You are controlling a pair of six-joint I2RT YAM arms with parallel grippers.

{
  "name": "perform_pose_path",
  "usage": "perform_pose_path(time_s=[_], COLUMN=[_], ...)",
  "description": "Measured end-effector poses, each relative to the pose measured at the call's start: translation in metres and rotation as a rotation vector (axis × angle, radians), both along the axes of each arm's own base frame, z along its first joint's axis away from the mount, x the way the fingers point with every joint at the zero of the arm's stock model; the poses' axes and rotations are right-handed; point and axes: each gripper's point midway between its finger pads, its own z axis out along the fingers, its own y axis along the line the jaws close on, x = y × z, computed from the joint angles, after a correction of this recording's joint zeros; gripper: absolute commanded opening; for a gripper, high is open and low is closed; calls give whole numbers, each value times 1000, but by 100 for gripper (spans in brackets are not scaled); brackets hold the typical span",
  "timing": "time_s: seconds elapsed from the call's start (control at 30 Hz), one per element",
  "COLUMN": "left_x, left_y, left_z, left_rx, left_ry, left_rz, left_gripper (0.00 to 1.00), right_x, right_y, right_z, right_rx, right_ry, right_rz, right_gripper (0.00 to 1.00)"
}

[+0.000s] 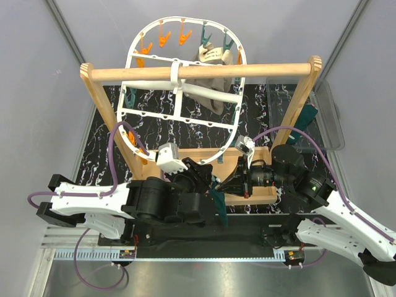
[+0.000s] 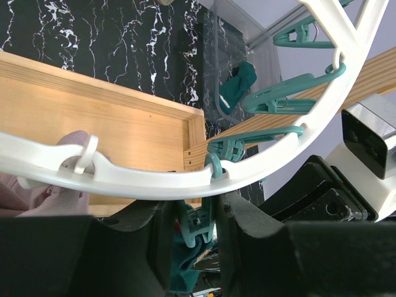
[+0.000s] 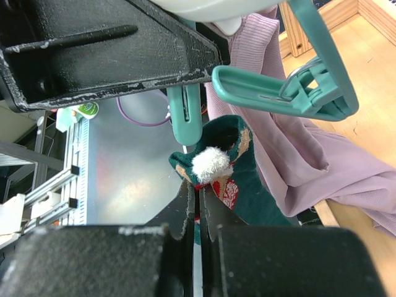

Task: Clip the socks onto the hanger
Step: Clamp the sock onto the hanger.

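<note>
Glossy plastic hanger and clothespin; soft knit teal sock.

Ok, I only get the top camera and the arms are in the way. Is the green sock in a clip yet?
Observer: Not that I can see. The right wrist camera shows the right gripper shut on the teal sock, its edge just under the tip of a teal clothespin.
Operator: Who's holding the clip?
Observer: The left gripper; its wrist camera shows its fingers closed on that clothespin, below the white rim of the hanger.
Operator: Are any socks up there already?
Observer: A pink sock hangs right beside the teal one.
</note>
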Motion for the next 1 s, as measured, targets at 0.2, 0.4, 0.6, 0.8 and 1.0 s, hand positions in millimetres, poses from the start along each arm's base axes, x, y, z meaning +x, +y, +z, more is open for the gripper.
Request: perform_pose_path(time_s=[0.2, 0.4, 0.6, 0.8, 1.0], left_x=[0, 0, 0, 0, 0], left_y=[0, 0, 0, 0, -1], left_z=[0, 0, 0, 0, 1], left_rx=[0, 0, 3, 3, -1], left_ry=[0, -1, -2, -2, -1], left_rz=[0, -1, -2, -3, -3], left_gripper=[0, 0, 0, 0, 0], right_x=[-1, -2, 1, 1, 0], right_y=[-1, 0, 8, 7, 6], right_z=[1, 11, 11, 12, 19], right_rx=[3, 21, 8, 11, 37], right_ry=[-2, -15, 0, -3, -27], right_rz=[2, 12, 29, 28, 26], right_gripper=[0, 0, 0, 0, 0])
